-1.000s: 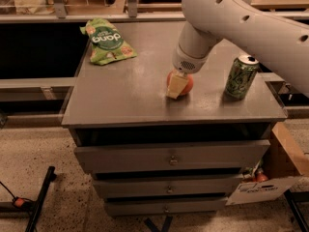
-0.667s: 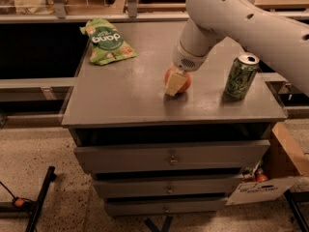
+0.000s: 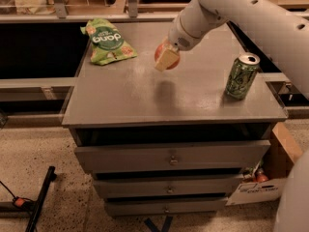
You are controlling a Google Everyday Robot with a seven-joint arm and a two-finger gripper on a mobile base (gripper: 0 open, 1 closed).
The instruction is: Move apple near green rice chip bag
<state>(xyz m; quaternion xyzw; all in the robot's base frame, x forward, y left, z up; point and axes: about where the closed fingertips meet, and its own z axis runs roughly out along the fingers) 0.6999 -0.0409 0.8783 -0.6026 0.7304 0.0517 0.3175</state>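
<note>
Apple, clamped in the gripper, has risen above the cabinet.

My gripper, matt cream plastic, hung above the dull grey cabinet top, clamped on the smooth-skinned apple. The green rice chip bag looked crinkly and glossy, the can shiny printed metal.

Green can stands on drawer cabinet, apart from the raised gripper
</note>
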